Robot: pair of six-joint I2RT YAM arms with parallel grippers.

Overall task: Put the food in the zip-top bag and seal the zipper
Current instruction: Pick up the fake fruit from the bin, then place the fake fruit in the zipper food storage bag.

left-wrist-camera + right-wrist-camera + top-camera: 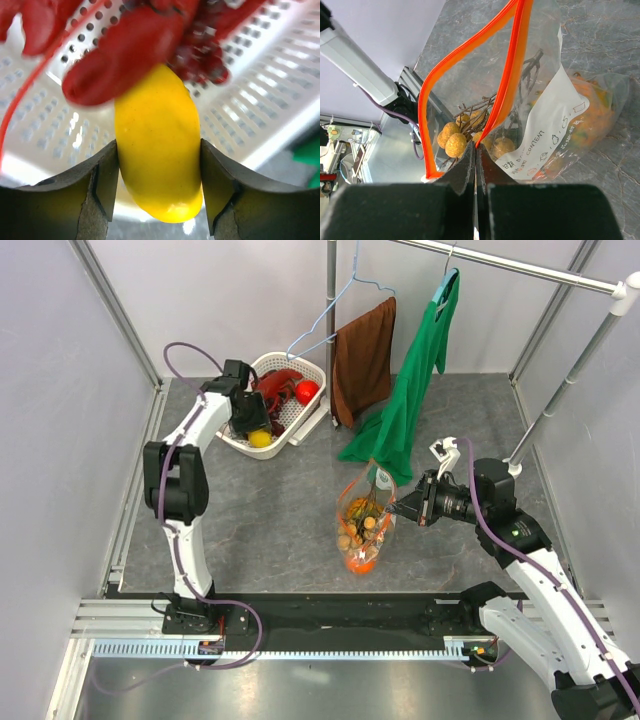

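The left arm stretches to the far-left corner, the left gripper (159,167) down in the basket (302,368) and clamped on the yellow fruit (157,145). The right arm bends in toward the middle of the worktop. The right gripper (475,162) is pinched tight on the zipper (512,65), holding the bag (364,525) upright with its mouth open. A bunch of small round tan-brown fruits lies inside. The white label (547,130) reads "CONTENT"; the rest is too small to read.
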